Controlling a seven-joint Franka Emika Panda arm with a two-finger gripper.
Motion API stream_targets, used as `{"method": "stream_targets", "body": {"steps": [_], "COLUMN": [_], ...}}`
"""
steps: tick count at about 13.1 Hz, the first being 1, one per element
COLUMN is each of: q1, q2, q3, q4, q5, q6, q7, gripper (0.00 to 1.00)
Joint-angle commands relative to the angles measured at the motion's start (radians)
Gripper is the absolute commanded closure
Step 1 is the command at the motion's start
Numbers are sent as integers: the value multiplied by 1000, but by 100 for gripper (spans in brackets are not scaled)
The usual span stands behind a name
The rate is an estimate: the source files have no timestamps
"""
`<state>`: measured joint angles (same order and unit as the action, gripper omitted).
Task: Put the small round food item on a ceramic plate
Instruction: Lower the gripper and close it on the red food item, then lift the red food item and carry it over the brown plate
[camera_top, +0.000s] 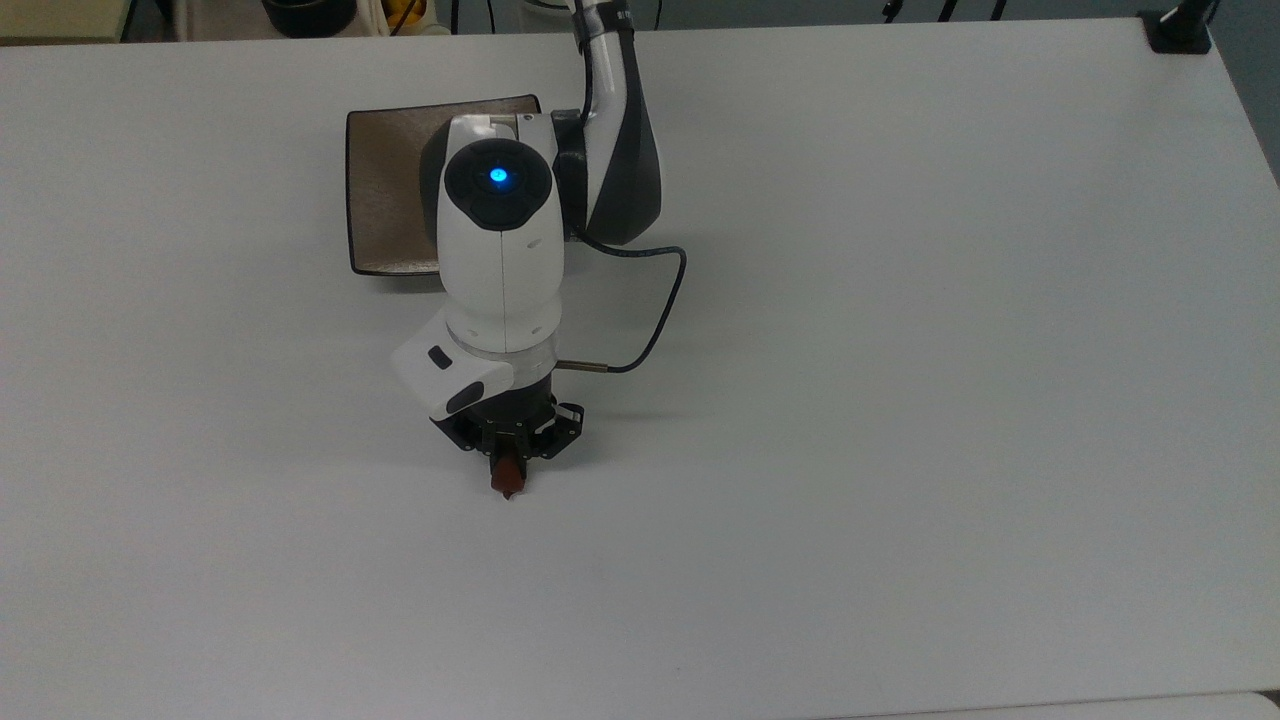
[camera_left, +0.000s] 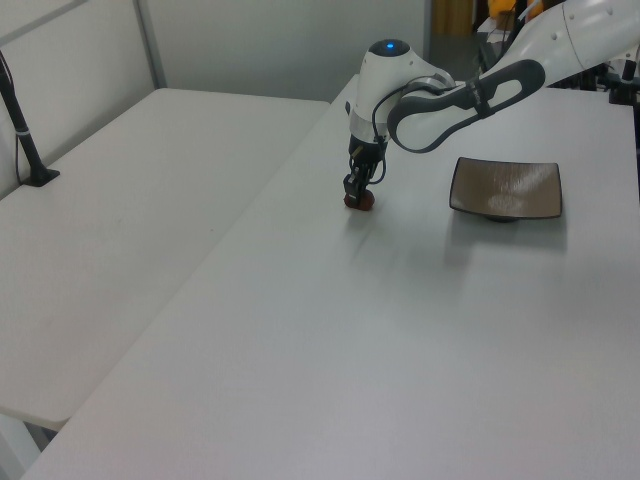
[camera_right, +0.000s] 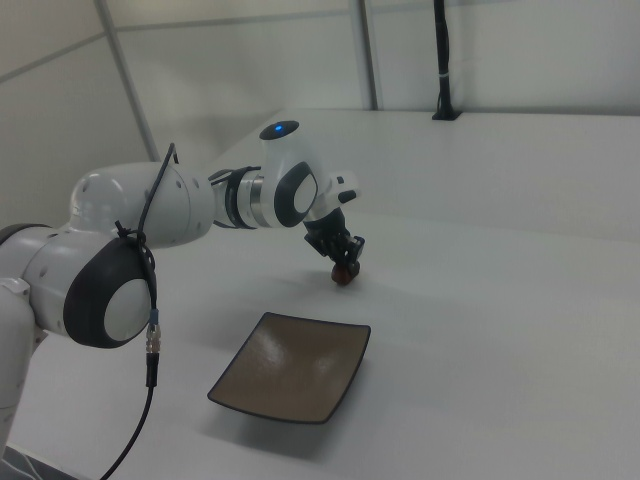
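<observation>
Because the food (camera_top: 507, 477) sits low on the table (camera_top: 900, 400), the claw (camera_top: 508, 462) is down at the surface, clenched on it, apparently for lifting; the plate (camera_top: 385, 190) waits well apart behind the arm.

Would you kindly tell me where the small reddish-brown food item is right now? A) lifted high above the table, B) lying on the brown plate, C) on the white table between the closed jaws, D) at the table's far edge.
C: the food item sits on the table, pinched by the gripper, apart from the plate.
</observation>
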<state>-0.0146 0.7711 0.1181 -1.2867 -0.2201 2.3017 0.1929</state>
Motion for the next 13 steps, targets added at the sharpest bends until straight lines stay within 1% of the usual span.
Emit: {"method": "stream_targets", "body": {"steps": [1,3,4,5,6,7,10,11,13], "q1": [-36,-50,-67,-82,-84,-84,-84,-85,-85], "q2": [-18,-70,-102,-133,-156,-202,-326,-376,-450], "q3": [32,37,51,61,61,61,60,58,55], "q4": [12,4,-2,-3,-8,-34,-136,-193,-296], "q5": [-16,-9,-7,7,34,68,105,111,111], "q6": [-1,-33,-88,-135,-165,-213,-336,-356,-344], "q7": [22,19,17,13,-3,-56,-189,-241,-277], "gripper": [86,85,85,84,84,83,83,82,82]}}
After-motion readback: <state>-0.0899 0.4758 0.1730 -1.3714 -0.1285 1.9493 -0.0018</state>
